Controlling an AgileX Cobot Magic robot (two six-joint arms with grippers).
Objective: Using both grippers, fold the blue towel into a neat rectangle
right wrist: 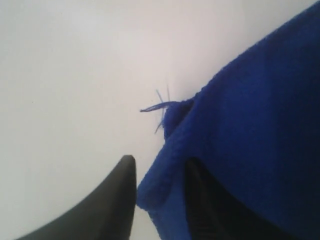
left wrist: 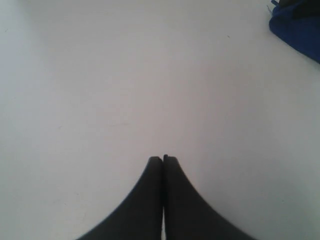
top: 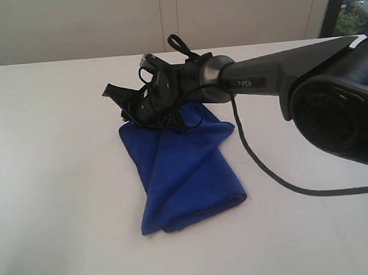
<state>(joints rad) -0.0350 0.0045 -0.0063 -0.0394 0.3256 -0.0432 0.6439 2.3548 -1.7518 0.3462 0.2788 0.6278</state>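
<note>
The right fingers stood parted astride the blue towel edge (left fingers clenched); withdrawing might drag the fold

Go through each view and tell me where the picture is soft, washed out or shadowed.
Exterior view: the white table is nearly blown out, the blue towel reasonably sharp, the near arm housing a soft dark mass. Left wrist view: even light, the left gripper black and fuzzy-edged. Right wrist view: close-up blur over the right gripper and towel weave.
</note>
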